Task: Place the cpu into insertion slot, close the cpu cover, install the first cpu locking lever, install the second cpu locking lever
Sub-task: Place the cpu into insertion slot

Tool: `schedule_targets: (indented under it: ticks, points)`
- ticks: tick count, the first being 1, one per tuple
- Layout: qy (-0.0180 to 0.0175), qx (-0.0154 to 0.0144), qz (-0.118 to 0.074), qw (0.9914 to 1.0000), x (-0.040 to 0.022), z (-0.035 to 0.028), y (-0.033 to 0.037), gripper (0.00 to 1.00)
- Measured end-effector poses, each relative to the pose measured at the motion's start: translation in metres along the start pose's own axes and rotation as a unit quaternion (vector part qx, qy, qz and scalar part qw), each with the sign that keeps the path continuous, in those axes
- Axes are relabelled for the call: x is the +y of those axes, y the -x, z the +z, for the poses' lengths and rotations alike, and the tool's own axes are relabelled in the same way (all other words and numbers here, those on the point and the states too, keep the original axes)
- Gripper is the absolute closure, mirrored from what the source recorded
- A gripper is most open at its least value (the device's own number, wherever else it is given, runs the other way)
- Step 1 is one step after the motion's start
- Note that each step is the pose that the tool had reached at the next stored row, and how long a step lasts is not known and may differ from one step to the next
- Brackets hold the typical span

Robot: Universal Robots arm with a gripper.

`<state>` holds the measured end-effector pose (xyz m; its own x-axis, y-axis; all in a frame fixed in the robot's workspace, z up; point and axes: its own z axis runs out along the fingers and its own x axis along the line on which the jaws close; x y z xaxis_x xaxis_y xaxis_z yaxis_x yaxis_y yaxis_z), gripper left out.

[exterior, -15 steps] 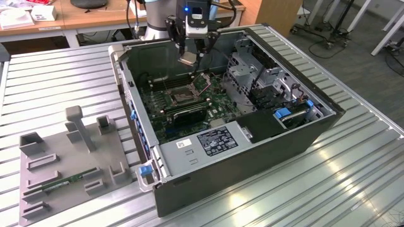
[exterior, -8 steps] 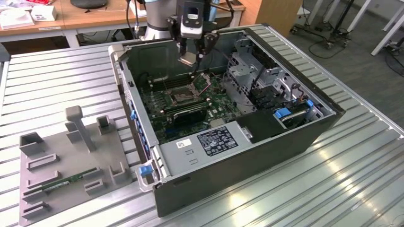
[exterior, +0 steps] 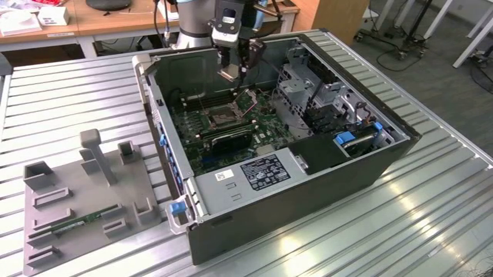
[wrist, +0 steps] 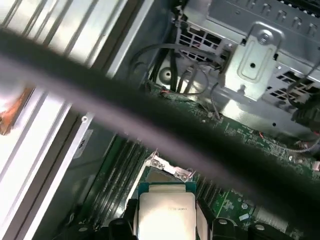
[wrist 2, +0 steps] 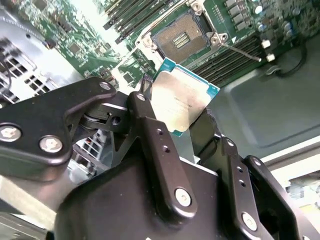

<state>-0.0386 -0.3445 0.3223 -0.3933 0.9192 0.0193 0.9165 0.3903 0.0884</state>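
My gripper (exterior: 231,73) hangs above the open computer case, shut on the cpu (wrist 2: 182,97), a small square chip with a dull silver top and a teal edge, also seen between the fingers in the first wrist view as the cpu (wrist: 166,215). Below it on the green motherboard (exterior: 266,112) lies the insertion slot (wrist 2: 181,39), a square black socket with a silvery rim, uncovered with its contacts showing. In the exterior view the insertion slot (exterior: 219,118) sits lower and slightly to the left of the gripper. The cpu cover (wrist: 167,167) stands raised at the socket's edge.
The case walls (exterior: 165,104) and a metal drive cage (exterior: 308,92) flank the motherboard. Long black memory slots (wrist 2: 135,12) run beside the socket. A power supply (exterior: 262,170) fills the case's near end. A grey fixture (exterior: 85,196) holding a green memory stick stands on the slatted table at the exterior view's left.
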Motion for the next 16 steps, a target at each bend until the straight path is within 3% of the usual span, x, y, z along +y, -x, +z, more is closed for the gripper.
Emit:
schedule_targets:
  ticks: [4,8,12,16]
  points:
    - [0.0007,-0.0032,0.036,0.99936,0.0000,0.0005,0.0000,0.46]
    - [0.0013,-0.0064,0.072,0.99740,-0.0001,0.0009,0.0000,0.46]
    - [0.0020,-0.0093,0.106,0.99436,-0.0001,0.0012,0.0000,0.46]
    - [0.0027,-0.0123,0.139,0.99021,-0.0001,0.0015,0.0000,0.46]
